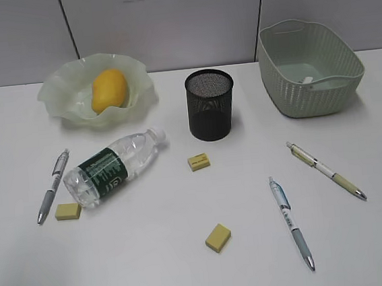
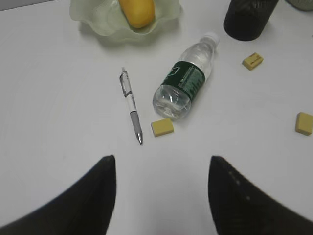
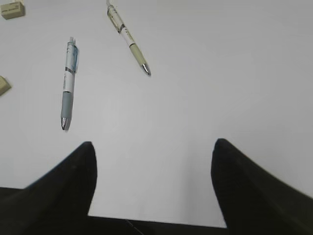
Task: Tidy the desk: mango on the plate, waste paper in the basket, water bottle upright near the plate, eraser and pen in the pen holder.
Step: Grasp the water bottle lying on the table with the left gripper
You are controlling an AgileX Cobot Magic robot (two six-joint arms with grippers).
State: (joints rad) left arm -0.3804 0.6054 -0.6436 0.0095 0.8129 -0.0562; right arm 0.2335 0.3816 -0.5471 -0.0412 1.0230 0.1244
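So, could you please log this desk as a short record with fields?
mango: on plate
plate: back left
bottle: lying on its side, cap toward holder
holder: upright, centre back, no pen sticking out
basket: back right, something white inside
pens: three on desk, one left, two right
erasers: three on desk
left gripper: open, empty
right gripper: open, empty
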